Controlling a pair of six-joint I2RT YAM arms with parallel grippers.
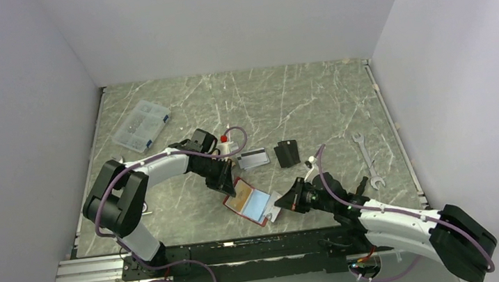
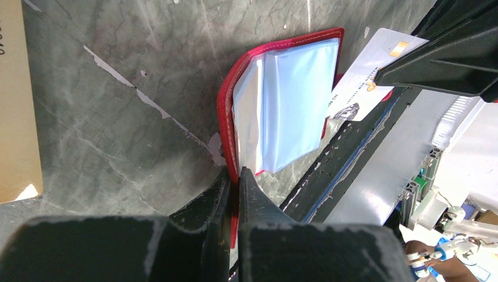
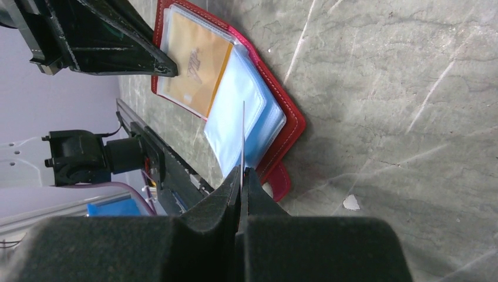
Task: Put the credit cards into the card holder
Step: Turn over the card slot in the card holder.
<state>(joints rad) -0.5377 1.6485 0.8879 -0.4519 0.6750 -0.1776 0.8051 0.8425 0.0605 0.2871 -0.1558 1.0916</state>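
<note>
**Both Pincers Engaged at the Open Card Holder**

The card holder [image 1: 247,202] lies open on the marble-patterned surface [image 1: 312,99], between the two arms and close to the near edge. Its red cover faces down; the clear pockets [image 2: 293,106] face up.

Left pincer [image 2: 234,194]: the jaws are nearly together and clamp the red edge of the card holder, which passes between the fingertips. The pockets fan out directly ahead of this pincer. In the overhead view the left pincer [image 1: 225,184] sits at the far-left corner of the holder.

Right pincer [image 3: 242,176]: the jaws are closed on a white card [image 3: 242,138], held edge-on, so that from the wrist camera it appears as a thin line. The card stands just ahead of the fingertips, over the pale pockets. From the left wrist camera the same white card [image 2: 367,73] shows its printed face and a gold chip, and projects past the holder's far side beneath the dark right finger [image 2: 446,56]. Whether the card edge has entered a pocket cannot be determined.

A gold-orange card [image 3: 197,64] already occupies a pocket on the leaf ahead and to the left of the right pincer.

Beyond the left pincer, a further card [image 1: 253,159] with a dark stripe lies flat on the surface, with a small black rectangle [image 1: 288,153] beside it. A wrench [image 1: 368,160] lies beyond the right pincer. A clear parts box [image 1: 140,124] rests well beyond the left arm.
</note>
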